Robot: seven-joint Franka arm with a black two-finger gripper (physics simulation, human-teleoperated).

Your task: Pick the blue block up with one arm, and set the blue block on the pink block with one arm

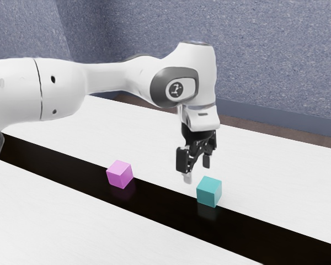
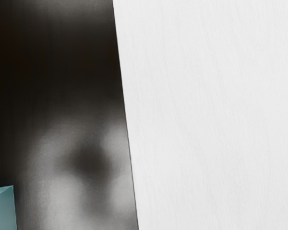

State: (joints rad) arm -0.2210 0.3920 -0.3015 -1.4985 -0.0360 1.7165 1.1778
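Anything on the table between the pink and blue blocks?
No. In the exterior view only bare black strip lies between pink block and blue block; the tool hangs near the blue one.

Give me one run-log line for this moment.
phase: approach | pincer: open, empty, hovering beside blue block | blue block: on dark strip, untouched | pink block: nothing on top

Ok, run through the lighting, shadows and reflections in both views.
Exterior view: light is soft and even; the glossy black strip mirrors the pink block and the blue block as faint tinted patches just below them; I see no hard shadow under the gripper. Wrist view: the strip carries a hazy grey reflection, the white table is bright and flat, without glare.
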